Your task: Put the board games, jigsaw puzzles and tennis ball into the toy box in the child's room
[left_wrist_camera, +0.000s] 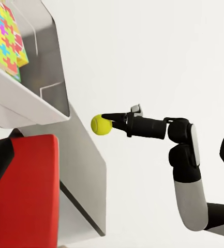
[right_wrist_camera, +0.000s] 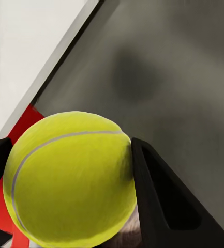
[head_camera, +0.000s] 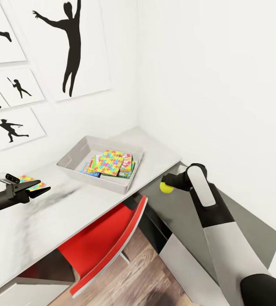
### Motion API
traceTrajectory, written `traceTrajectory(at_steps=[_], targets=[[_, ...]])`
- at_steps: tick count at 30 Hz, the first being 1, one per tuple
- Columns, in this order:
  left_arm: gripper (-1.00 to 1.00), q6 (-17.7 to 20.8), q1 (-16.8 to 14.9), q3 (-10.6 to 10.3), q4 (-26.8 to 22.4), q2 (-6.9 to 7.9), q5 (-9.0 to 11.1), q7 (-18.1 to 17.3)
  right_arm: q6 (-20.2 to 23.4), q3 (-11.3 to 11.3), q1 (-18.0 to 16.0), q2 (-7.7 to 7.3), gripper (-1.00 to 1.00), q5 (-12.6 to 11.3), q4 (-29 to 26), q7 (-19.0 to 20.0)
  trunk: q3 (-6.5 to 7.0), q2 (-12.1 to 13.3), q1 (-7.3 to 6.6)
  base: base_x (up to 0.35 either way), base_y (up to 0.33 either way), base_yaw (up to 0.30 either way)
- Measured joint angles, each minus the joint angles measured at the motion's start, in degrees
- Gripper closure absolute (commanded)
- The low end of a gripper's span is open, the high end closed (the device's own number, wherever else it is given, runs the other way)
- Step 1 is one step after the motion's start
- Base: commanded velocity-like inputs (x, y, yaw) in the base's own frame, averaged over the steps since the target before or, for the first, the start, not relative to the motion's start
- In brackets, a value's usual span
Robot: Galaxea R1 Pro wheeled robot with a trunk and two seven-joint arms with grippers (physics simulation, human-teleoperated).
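The light grey toy box (head_camera: 72, 158) stands on the pale table (head_camera: 48, 225) near the wall corner. Inside it lie printed board games (head_camera: 127, 163) with a multicoloured jigsaw puzzle (head_camera: 108, 162) on top. A second jigsaw puzzle (head_camera: 27, 179) lies flat on the table at the far left, just behind my left gripper (head_camera: 42, 192), which looks open and empty. My right gripper (head_camera: 168, 182) is shut on the yellow-green tennis ball (head_camera: 166, 187), held above the dark grey desk section (head_camera: 176, 216), to the right of the box. The ball (left_wrist_camera: 101, 124) (right_wrist_camera: 70, 178) sits between the dark fingers (right_wrist_camera: 163, 201).
A red chair (head_camera: 108, 246) is tucked under the table's front edge, between my arms. White walls close the corner behind the box, with black silhouette prints (head_camera: 72, 42) on the left wall. Wood floor (head_camera: 133, 280) shows below.
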Motion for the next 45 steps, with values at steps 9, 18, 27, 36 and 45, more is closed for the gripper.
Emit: traceTrajectory(at_steps=[9,18,27,36,45], targets=[[-1.0,0.0,0.0,0.0,0.0,0.0,0.0,0.0,0.0,0.0,0.0,0.07,1.0,0.0,0.0,0.0,0.83,0.0,0.0,0.0,0.0,0.0],[-1.0,0.0,0.0,0.0,0.0,0.0,0.0,0.0,0.1,0.0,0.0,0.1,1.0,0.0,-0.1,0.0,1.12,0.0,0.0,0.0,0.0,0.0],[-1.0,0.0,0.0,0.0,0.0,0.0,0.0,0.0,0.1,0.0,0.0,0.09,1.0,0.0,-0.2,-0.1,1.44,0.0,0.0,0.0,0.0,0.0],[-1.0,0.0,0.0,0.0,0.0,0.0,0.0,0.0,0.1,0.0,0.1,0.09,1.0,0.0,-0.2,-0.1,2.26,0.0,0.0,0.0,0.0,0.0],[-1.0,0.0,0.0,0.0,0.0,0.0,0.0,0.0,0.0,0.0,0.1,0.09,1.0,0.0,-0.2,-0.1,3.11,0.0,0.0,0.0,0.0,0.0]])
